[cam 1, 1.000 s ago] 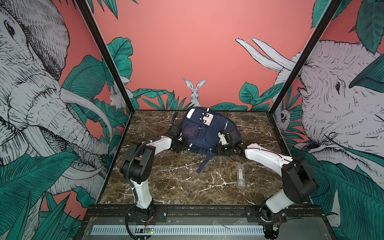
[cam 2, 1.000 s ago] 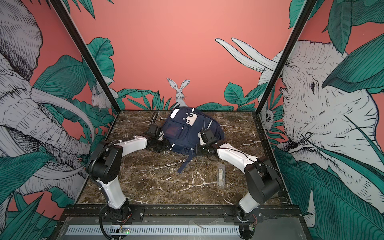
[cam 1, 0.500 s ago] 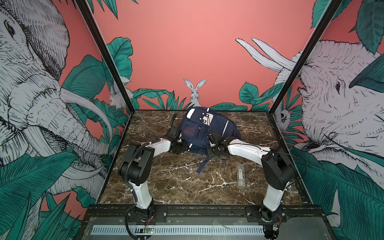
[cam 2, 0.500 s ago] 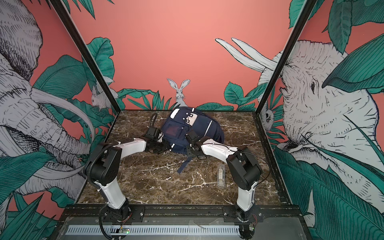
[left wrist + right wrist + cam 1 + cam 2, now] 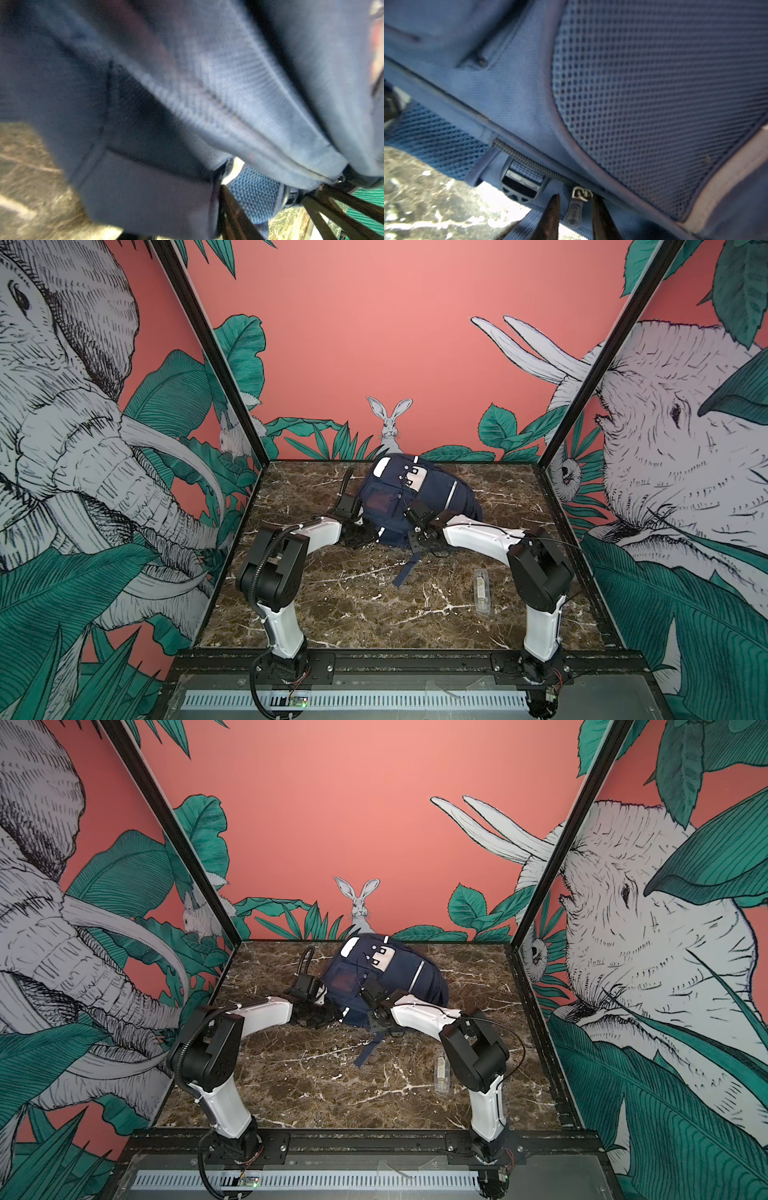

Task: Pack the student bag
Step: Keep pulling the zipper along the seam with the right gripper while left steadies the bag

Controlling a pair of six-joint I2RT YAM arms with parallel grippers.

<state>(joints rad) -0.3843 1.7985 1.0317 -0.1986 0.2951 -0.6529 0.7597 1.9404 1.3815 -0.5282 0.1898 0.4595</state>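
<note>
The student bag (image 5: 419, 497) (image 5: 390, 973), navy with white patches and a grey stripe, lies at the back middle of the marble table. My left gripper (image 5: 365, 531) (image 5: 328, 1013) is at the bag's near left corner. In the left wrist view a thick fold of the bag (image 5: 187, 93) fills the left gripper (image 5: 172, 224); both fingers show. My right gripper (image 5: 409, 512) (image 5: 368, 992) is at the bag's near edge. In the right wrist view the right gripper (image 5: 575, 196) is open and narrow, its fingers astride the grey zipper pull (image 5: 573, 214).
A loose navy strap (image 5: 405, 572) trails from the bag toward the front. A clear plastic case (image 5: 482, 591) (image 5: 441, 1073) lies on the table (image 5: 353, 614) at the right. A grey strap buckle (image 5: 521, 187) sits beside the zipper, under the mesh pocket (image 5: 654, 104).
My right arm has swung left from the bag's right side to its near edge, and its jaws have narrowed. The left arm and the bag have stayed put.
</note>
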